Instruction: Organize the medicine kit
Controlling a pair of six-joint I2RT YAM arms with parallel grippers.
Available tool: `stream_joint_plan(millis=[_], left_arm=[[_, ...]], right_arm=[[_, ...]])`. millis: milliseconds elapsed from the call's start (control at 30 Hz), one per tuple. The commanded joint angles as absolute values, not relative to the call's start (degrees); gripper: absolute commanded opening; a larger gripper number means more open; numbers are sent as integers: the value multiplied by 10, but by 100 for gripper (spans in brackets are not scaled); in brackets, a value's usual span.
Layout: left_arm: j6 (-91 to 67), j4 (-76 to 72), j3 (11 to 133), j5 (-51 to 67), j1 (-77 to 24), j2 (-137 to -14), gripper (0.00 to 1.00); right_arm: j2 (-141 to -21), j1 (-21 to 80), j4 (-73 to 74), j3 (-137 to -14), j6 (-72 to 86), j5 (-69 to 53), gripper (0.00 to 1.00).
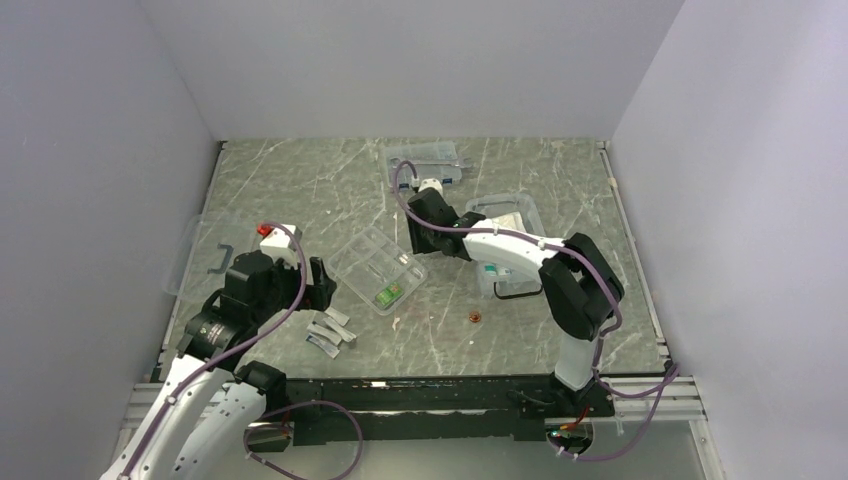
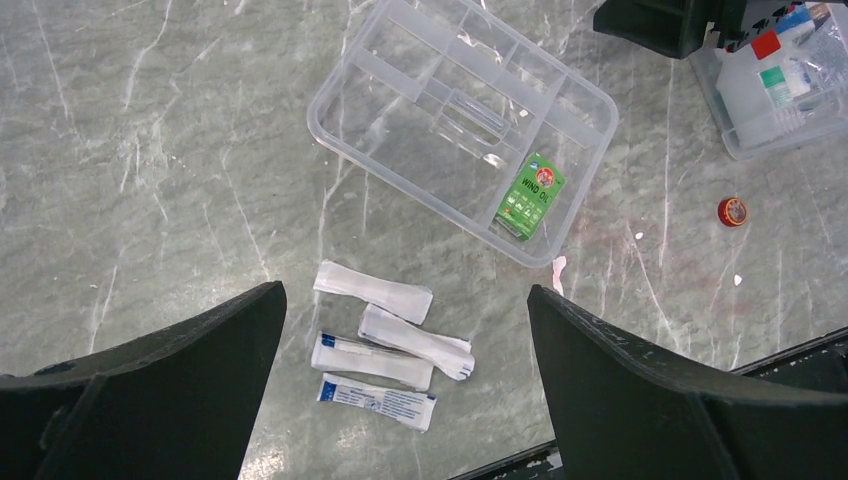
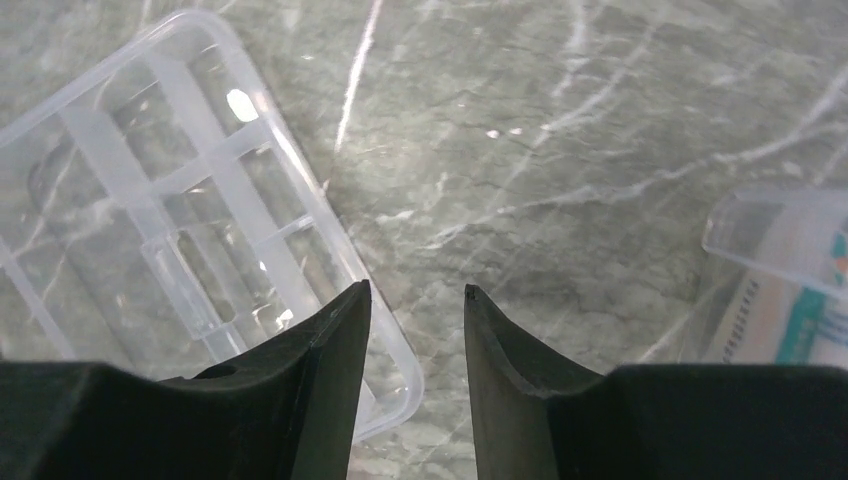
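Nearest you in the left wrist view, the left gripper point(image 2: 405, 295) stands with its jaws spread wide and empty above four white packets point(image 2: 370, 358). These lie loose on the table point(image 2: 150, 150) just beside the clear divided tray point(image 2: 322, 105), which holds one green packet point(image 2: 530, 195) in a corner compartment. The right gripper point(image 3: 415, 292) hovers with its jaws parted by a narrow gap and nothing between them, over the table between the tray's edge and the clear box point(image 2: 712, 100) holding bottles. You will find the black-handled lid point(image 1: 217, 258) at the table's left edge, well apart from the box.
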State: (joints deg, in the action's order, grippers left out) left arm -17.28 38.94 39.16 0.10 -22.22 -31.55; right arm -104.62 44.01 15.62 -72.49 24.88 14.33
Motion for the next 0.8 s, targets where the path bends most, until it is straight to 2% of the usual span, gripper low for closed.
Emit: stream_joint_plan(millis=[0,367,767], left_arm=[[-175,384,409,2,-224,-323,99],[-175,384,410,2,-224,-332,99],[-174,384,411,1,-224,-338,99]], right_arm=[[-1056,437,99,-732,149,39,42],[-1106,433,101,-770,102,-20,41],[-1140,432,119,-787,103,-13,28]])
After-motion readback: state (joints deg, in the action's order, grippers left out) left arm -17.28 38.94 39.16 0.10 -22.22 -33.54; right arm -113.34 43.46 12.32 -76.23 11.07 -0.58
